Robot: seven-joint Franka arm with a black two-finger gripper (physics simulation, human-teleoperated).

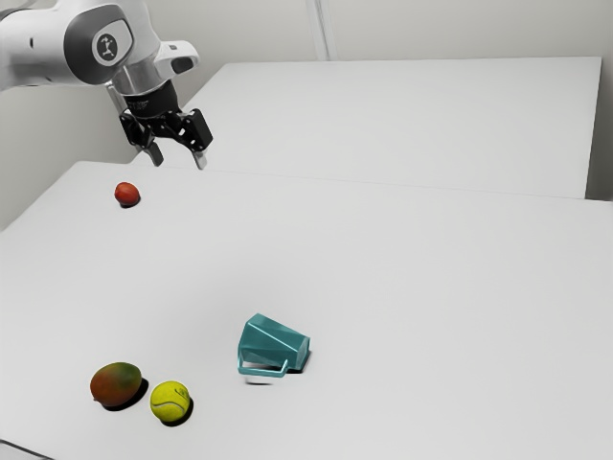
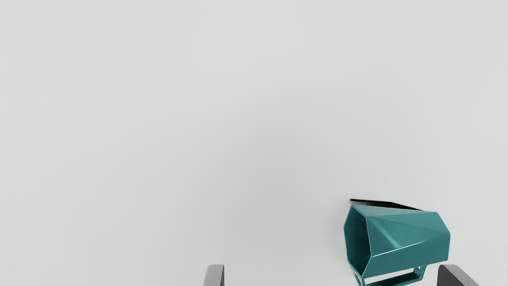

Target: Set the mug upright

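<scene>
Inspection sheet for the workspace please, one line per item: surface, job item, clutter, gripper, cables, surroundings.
Surface: white table, no spill or damage seen.
Job item: teal faceted mug, lying on its side, opening toward the exterior view's left; not upright.
Clutter: tennis ball beside mango; small red fruit farther off, nearer the arm.
Gripper: open, raised above the table, holding nothing.
Cables: thin dark line at the exterior view's lower left, possibly a cable.
Surroundings: pale walls.

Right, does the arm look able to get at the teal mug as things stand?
Probably yes. The open hand is raised over the table, with nothing visible between it and the teal mug lying on its side; the tennis ball sits clear of the mug.
</scene>
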